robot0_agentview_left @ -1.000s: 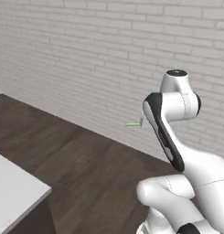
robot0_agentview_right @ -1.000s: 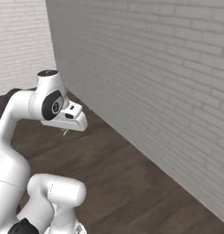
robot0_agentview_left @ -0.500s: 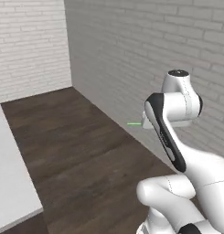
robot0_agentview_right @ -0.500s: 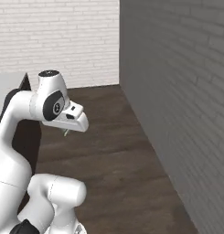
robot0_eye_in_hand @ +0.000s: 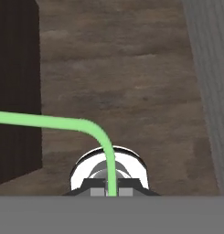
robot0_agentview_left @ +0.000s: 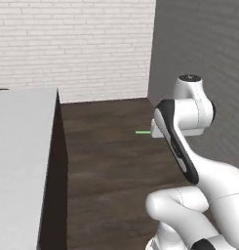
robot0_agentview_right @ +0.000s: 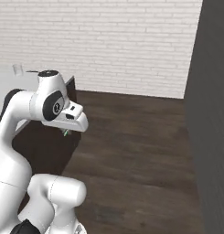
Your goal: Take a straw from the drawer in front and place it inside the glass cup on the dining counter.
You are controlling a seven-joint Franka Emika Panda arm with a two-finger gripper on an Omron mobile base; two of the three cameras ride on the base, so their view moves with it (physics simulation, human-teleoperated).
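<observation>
Left base view: the light-green straw [robot0_agentview_left: 142, 132] juts level from behind the arm, toward the dining counter [robot0_agentview_left: 23, 146] at left.

Right base view: the glass cup [robot0_agentview_right: 17, 69] stands on the counter's far end, well beyond the arm.

Hand view: the gripper [robot0_eye_in_hand: 111, 191] is pinched tight on the straw, which bends left.

Light-green straw [robot0_eye_in_hand: 58, 121] — bent, held above floor; glass cup [robot0_agentview_right: 17, 69] upright on dining counter [robot0_agentview_left: 18, 146].

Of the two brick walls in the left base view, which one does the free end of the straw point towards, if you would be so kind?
The lit white wall beyond the dining counter: the straw pokes left of the arm, away from the shaded grey wall on the right.
</observation>
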